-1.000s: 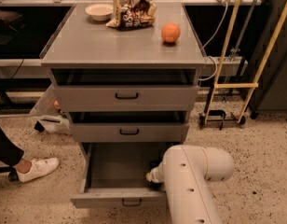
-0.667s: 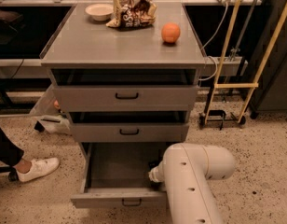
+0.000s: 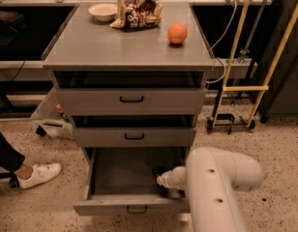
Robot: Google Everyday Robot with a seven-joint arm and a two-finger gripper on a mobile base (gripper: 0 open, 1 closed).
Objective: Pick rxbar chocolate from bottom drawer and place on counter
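The bottom drawer [image 3: 110, 204] of the grey cabinet is pulled open, its small dark handle on the front. My white arm reaches in from the lower right, and the gripper [image 3: 160, 174] is down inside the drawer at its right side. A small dark shape shows at the gripper's tip; I cannot tell whether it is the rxbar chocolate. The bar is not otherwise in view. The counter [image 3: 91, 45] is the flat grey top of the cabinet.
On the counter stand a white bowl [image 3: 103, 11], a brown-and-white snack bag [image 3: 137, 12] and an orange [image 3: 177, 33]. The two upper drawers [image 3: 132, 99] are slightly open. A person's white shoe [image 3: 40, 174] is at the left. A yellow-framed cart [image 3: 241, 88] stands at the right.
The arm has shifted slightly inside the bottom drawer; the drawers and counter objects have not moved.
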